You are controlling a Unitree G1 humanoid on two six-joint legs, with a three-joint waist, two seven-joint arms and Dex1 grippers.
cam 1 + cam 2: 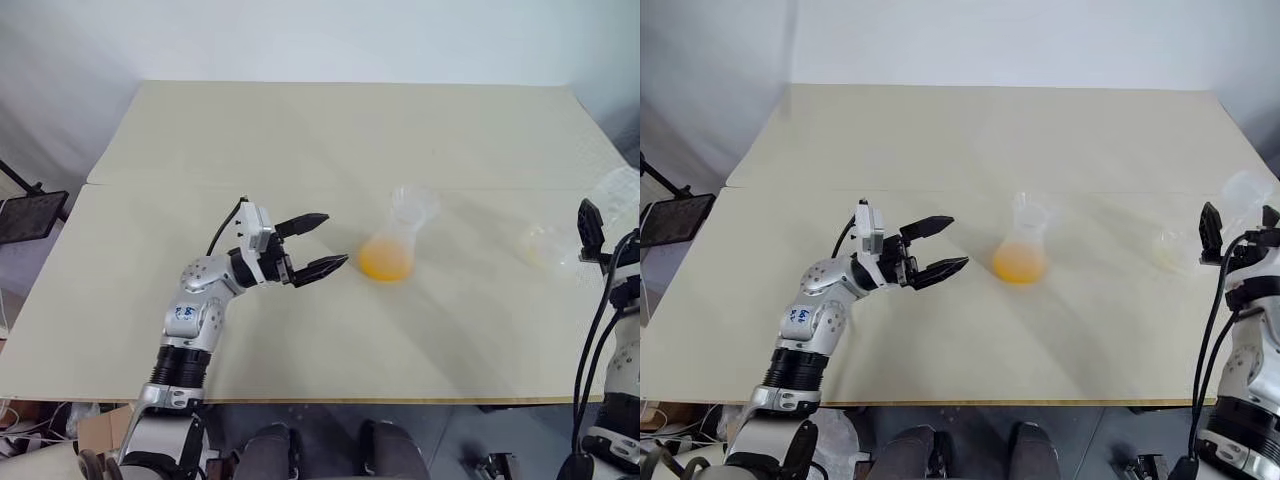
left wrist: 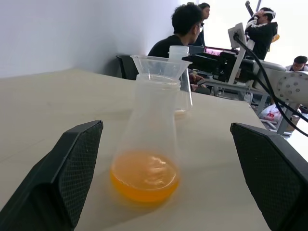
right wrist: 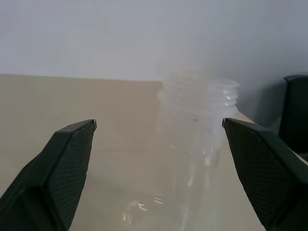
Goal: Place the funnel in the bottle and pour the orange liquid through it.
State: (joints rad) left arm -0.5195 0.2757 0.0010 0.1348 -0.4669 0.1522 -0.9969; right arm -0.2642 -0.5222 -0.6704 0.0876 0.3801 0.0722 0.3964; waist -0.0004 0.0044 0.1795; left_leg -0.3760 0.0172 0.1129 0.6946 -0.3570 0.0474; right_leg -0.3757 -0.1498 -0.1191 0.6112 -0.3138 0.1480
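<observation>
The funnel point(image 2: 159, 66) sits in the neck of the bottle point(image 1: 392, 245), which stands upright near the middle of the tabletop point(image 1: 300, 130), a little toward its right edge. The orange liquid point(image 2: 144, 175) lies as a shallow pool in the bottle's broad base, which suggests the pour has been made and the funnel has done its work.

The left gripper point(image 1: 315, 245) hangs just beside the bottle on its left, fingers spread wide and aimed at it, not touching; it looks posted there to steady the bottle if needed. The right gripper point(image 3: 159, 159) is near the right edge of the tabletop, its fingers wide apart on either side of a clear threaded-neck container point(image 3: 197, 120). It does not squeeze that container, so it seems to have been set down there, out of the way of the bottle. The pale shape on the tabletop close to the right edge is the base of the same clear container.

By count: one funnel, one bottle, one pool of orange liquid, two grippers, both with jaws parted and empty. Several people point(image 2: 185, 29) sit beyond the far side of the tabletop in the left wrist view.
</observation>
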